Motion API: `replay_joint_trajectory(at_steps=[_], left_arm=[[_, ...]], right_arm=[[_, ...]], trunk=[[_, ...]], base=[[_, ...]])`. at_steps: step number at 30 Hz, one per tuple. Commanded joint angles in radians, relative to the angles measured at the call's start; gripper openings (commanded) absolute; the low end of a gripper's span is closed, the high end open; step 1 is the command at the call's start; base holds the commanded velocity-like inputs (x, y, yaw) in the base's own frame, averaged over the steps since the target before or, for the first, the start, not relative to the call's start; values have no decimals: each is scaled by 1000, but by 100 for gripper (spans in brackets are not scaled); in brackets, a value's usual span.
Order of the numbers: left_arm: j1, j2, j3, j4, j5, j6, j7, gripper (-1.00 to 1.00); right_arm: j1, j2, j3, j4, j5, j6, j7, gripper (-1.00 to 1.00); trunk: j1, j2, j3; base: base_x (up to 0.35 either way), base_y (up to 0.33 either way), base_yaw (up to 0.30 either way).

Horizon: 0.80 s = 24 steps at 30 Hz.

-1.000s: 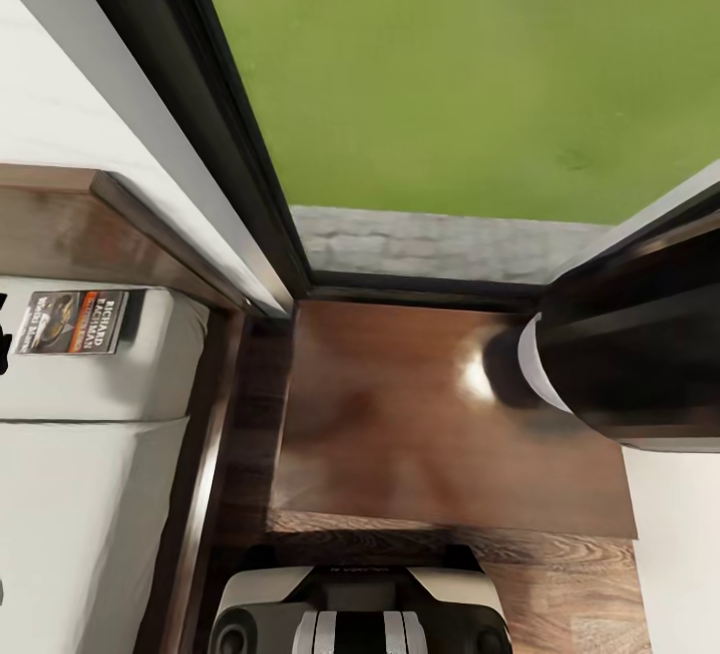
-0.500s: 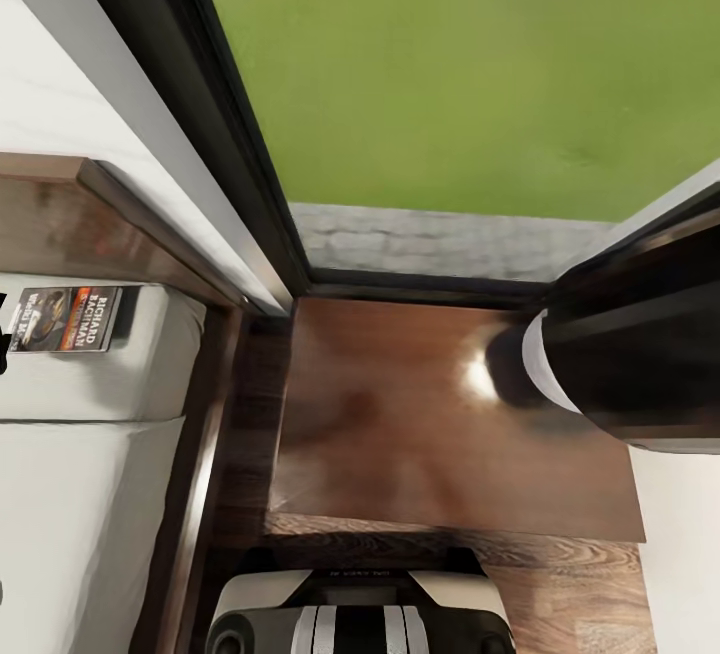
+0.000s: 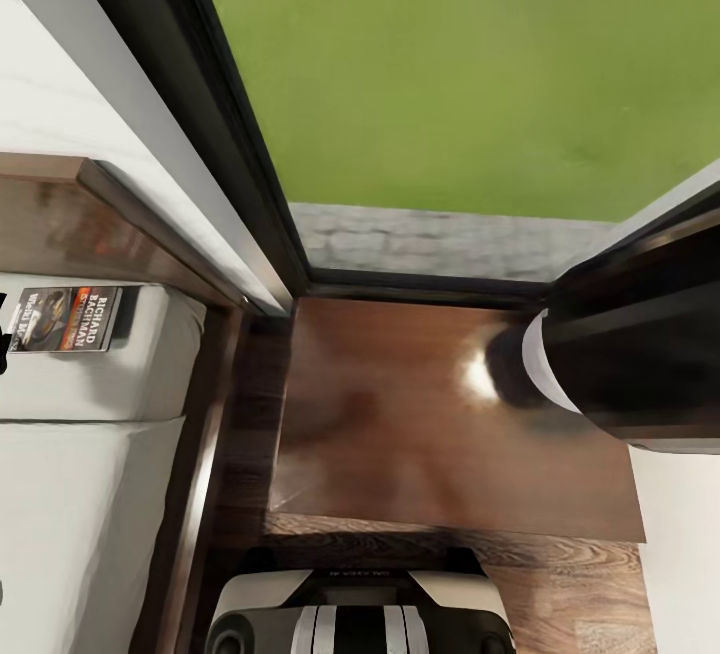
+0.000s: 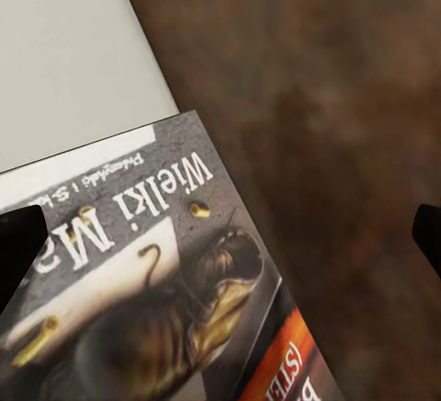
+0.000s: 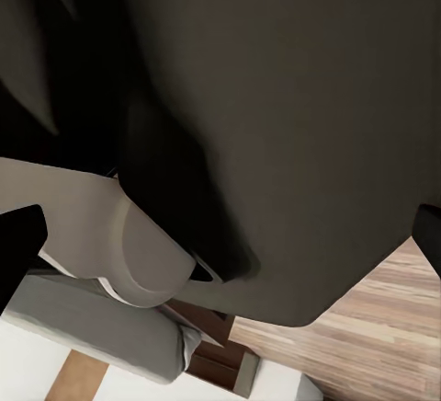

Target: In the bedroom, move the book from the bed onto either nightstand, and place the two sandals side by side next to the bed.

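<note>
The book (image 3: pixel 65 319) lies flat on the off-white mattress of the bed (image 3: pixel 90 494), close to the dark headboard (image 3: pixel 100 234). It has a dark cover with an orange band and white lettering. Seen close up, the book (image 4: pixel 175 309) lies just under my left gripper (image 4: pixel 220 235), which is open, one dark fingertip (image 4: pixel 18 245) over its cover and the other (image 4: pixel 428 235) over brown wood. The nightstand (image 3: pixel 440 414) with its glossy brown top stands right of the bed frame. My right gripper (image 5: pixel 220 235) is open and holds nothing. The sandals are out of view.
A tall dark-framed window (image 3: pixel 240 164) with green grass behind it rises beyond the nightstand. My right arm (image 3: pixel 640 364) hangs over the nightstand's right end. My base (image 3: pixel 360 614) stands on the wood-plank floor (image 3: pixel 580 604) in front of the nightstand.
The head view shifted slightly a second ago, so the book and headboard now sit nearer the picture's left edge. Nothing has changed in the last half second.
</note>
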Motion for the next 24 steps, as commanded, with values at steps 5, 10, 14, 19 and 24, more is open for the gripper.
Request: replay_joint_trajectory(at_steps=[5,10,14,19,24], left_arm=[[-1,0,3,0,7,9,-2,100],[-1,0,3,0,7,9,-2,100],[-1,0,3,0,7,9,-2,100],[-1,0,3,0,7,9,-1,100],[-1,1,3,0,7,8,0,100]], right_arm=[[-1,0,8,3,-8,-4,6,100],[-1,0,8,3,-8,-1,10,100],[-1,0,8,3,-8,-1,11,100],[-1,0,8,3,-8,-1,11,100],[-1,0,7,3,-8,-2,11,100]], trunk=[[0,0,0],[0,0,0],[0,0,-1],[0,0,-4],[0,0,-5]], base=[[0,0,0],[0,0,0],[0,0,13],[0,0,77],[0,0,15]])
